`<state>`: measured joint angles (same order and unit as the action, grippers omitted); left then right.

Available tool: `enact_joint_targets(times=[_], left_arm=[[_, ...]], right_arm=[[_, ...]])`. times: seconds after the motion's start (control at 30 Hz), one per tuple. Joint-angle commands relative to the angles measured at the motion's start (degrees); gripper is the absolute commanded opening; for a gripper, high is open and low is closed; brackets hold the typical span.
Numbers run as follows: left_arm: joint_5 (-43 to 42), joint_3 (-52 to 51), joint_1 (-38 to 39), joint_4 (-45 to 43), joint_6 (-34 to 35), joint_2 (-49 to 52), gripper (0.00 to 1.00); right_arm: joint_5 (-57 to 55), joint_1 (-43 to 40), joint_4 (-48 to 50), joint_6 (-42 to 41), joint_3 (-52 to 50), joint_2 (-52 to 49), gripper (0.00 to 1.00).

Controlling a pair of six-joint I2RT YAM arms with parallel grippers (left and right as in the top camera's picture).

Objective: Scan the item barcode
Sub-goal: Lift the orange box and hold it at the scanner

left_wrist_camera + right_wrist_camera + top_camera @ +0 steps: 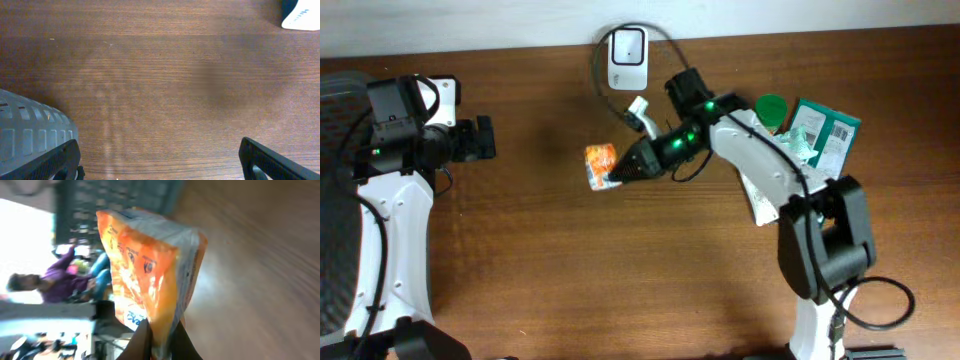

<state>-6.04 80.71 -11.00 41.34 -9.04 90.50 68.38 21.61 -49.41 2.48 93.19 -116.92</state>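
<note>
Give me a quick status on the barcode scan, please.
Right gripper shut on orange packet. Left gripper open, idle. Nothing blocking white scanner.

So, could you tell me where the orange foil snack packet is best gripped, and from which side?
Grip the orange foil snack packet by its thin end seam, from its right in the overhead view, as the right gripper does, jaws shut on it. That seam is flat and narrow, and the printed faces are left uncovered.

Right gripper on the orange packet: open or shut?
Shut. In the right wrist view the right gripper pinches the orange packet by its bottom edge; overhead, its tip meets the packet.
</note>
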Motion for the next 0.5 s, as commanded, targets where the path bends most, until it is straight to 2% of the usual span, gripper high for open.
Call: enact_joint_targets(times=[0.0, 0.1, 0.2, 0.3, 0.37, 0.47], left_arm=[[-0.61, -0.04, -0.15, -0.07, -0.76, -0.17, 0.99], [-0.61, -0.04, -0.15, -0.07, -0.76, -0.17, 0.99], [-0.61, -0.04, -0.15, -0.04, -0.76, -0.17, 0.99], [-0.61, -0.04, -0.15, -0.07, -0.76, -0.17, 0.99], [-0.61, -0.04, -0.15, -0.07, -0.76, -0.17, 0.99], [-0.61, -0.04, -0.15, -0.07, -0.76, -0.17, 0.99]], right_arm=[[20.55, -1.44, 0.46, 6.12, 0.28, 0.66, 0.04], [20.57, -3.32, -3.37, 6.08, 0.48, 3.28, 0.04], [20.57, -6.38, -5.77, 6.08, 0.48, 12.13, 0.04], [20.57, -13.18, -7.76, 6.05, 0.48, 21.20, 0.04], [20.57, -16.37, -9.81, 6.08, 0.48, 22.34, 0.04], [20.55, -16.55, -8.76, 6.08, 0.48, 22.27, 0.04]])
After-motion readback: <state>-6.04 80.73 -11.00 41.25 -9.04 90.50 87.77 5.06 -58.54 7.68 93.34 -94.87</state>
